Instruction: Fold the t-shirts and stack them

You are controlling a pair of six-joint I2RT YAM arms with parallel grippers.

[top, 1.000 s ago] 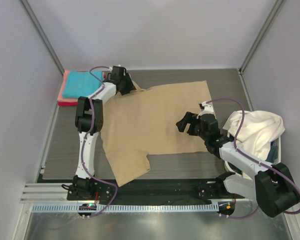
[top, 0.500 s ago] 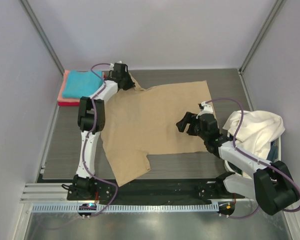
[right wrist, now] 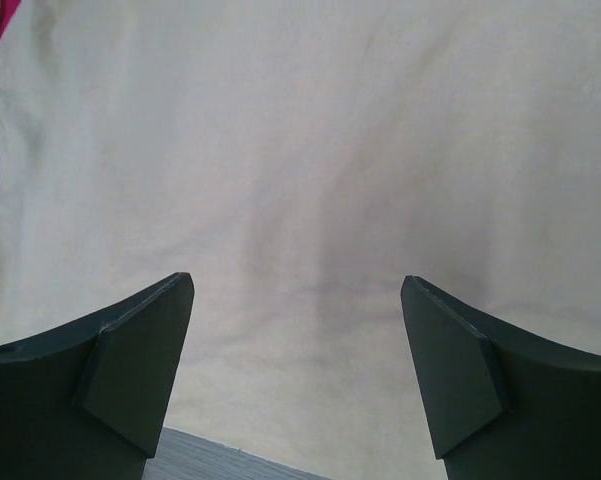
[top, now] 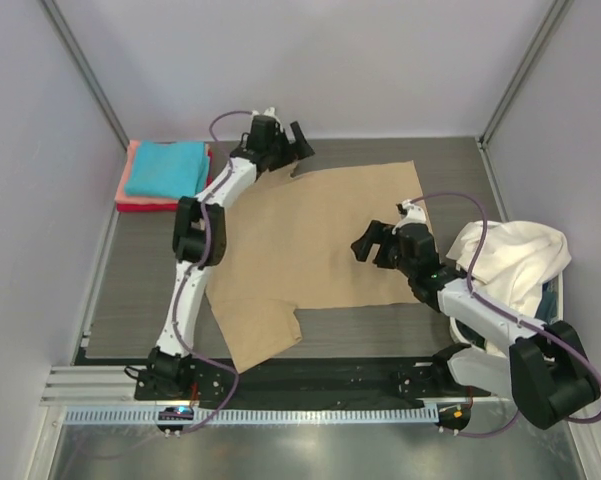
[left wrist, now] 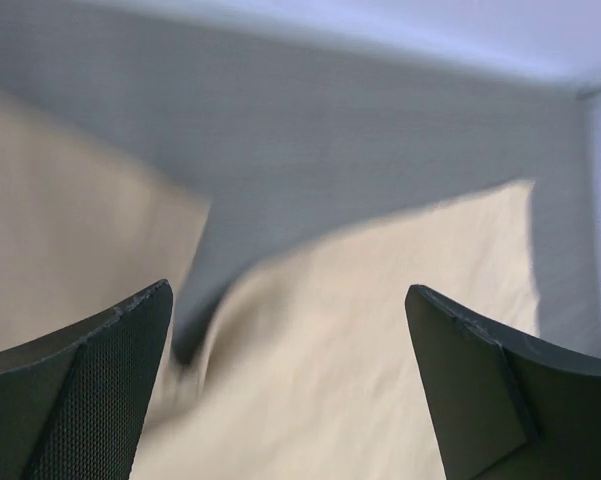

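A large tan t-shirt [top: 310, 240] lies spread flat on the dark table mat. My left gripper [top: 302, 142] hovers open at the shirt's far edge, near the far sleeve, with nothing between its fingers. In the left wrist view its open gripper [left wrist: 290, 385] looks down on blurred tan cloth [left wrist: 380, 330]. My right gripper [top: 365, 240] stands open above the shirt's right side. The right wrist view has the open gripper [right wrist: 295, 370] with the flat shirt [right wrist: 310, 150] filling the frame. A folded turquoise t-shirt [top: 165, 165] tops a salmon-pink and red stack [top: 132, 200] at the far left.
Cream-white t-shirts [top: 510, 255] are heaped over a white basket [top: 553, 300] at the right, beside the right arm. Grey walls close in the table at the back and both sides. A metal rail [top: 280, 413] runs along the near edge.
My left gripper was shut at the shirt's far-left corner. It has opened, let go, and swung right along the far edge. The right arm has hardly moved.
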